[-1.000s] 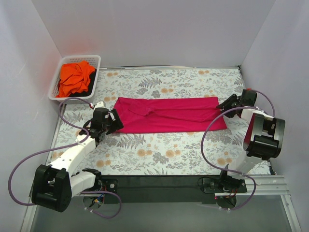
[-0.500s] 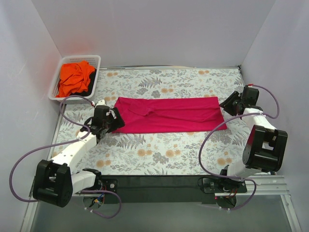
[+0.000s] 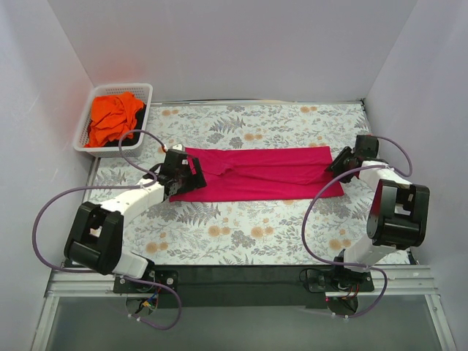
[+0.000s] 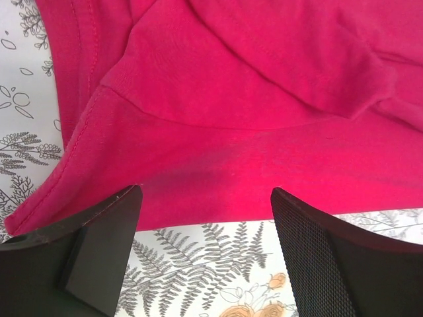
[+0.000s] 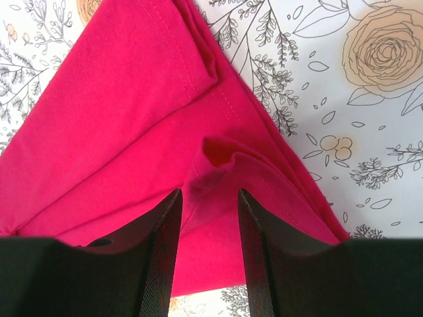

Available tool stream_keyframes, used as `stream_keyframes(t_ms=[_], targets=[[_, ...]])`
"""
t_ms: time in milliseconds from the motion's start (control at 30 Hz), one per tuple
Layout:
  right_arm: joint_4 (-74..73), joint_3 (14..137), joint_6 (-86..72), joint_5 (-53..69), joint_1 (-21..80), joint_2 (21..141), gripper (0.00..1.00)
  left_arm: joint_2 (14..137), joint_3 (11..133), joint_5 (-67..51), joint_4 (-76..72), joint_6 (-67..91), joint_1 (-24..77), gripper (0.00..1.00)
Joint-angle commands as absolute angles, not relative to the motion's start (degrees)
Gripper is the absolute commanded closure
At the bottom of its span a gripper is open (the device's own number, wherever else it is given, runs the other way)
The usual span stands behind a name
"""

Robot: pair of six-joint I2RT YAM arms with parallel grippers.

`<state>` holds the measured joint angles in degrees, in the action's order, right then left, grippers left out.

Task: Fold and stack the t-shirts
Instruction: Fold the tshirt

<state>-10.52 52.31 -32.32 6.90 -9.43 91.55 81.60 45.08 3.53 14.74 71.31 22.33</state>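
Observation:
The magenta-pink t-shirt (image 3: pixel 256 173) lies as a long folded band across the middle of the table. My left gripper (image 3: pixel 190 175) is open wide over the shirt's left end. In the left wrist view (image 4: pixel 206 218) its fingers straddle the shirt's near hem (image 4: pixel 198 198) and hold nothing. My right gripper (image 3: pixel 336 164) is at the shirt's right end. In the right wrist view (image 5: pixel 208 198) its jaws are partly open, with a raised pucker of pink cloth (image 5: pixel 215 165) between and just ahead of them. The orange t-shirt (image 3: pixel 113 117) lies crumpled in the basket.
The white slatted basket (image 3: pixel 142 89) stands at the back left corner. The floral tablecloth (image 3: pixel 241 227) covers the table. White walls close in the left, back and right sides. The arm cables loop over the cloth near both bases.
My left gripper has moved right and forward onto the shirt's left end. My right gripper has barely moved at the shirt's right end. The shirt has not moved.

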Motion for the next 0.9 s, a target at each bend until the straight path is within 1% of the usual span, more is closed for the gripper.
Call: stream_keyframes(t_ms=[0,300,367,400,500,567,633,867], targets=[[-10.6,55.8,-33.7,4.0,-8.3,92.5,0.6,82.4,47.5,4.0,14.9,69.7,22.7,0.27],[-10.8,57.4,-35.2,1.6,-7.1,95.4,0.61,85.7,46.8,5.7,14.9,69.0,22.7,0.27],[-11.1,57.7,-35.3,0.7,-7.0,95.7,0.68,86.5,46.7,6.0,15.3,68.8,22.7,0.27],[-11.2,57.7,-35.3,0.4,-7.1,95.8,0.77,86.6,46.7,6.2,15.6,68.8,22.7,0.27],[-11.6,58.6,-34.9,-1.4,-7.1,96.1,0.89,86.9,46.6,8.0,16.4,69.1,22.7,0.27],[-12.4,59.3,-34.5,-1.8,-7.2,96.7,0.92,87.6,46.8,9.2,18.0,69.8,22.7,0.27],[-13.0,60.6,-34.3,-2.1,-7.6,97.5,0.98,88.0,46.9,10.2,19.2,70.8,22.7,0.28],[-13.8,62.4,-34.5,-0.6,-9.8,99.5,0.99,87.7,45.9,10.7,21.4,72.4,22.7,0.28]])
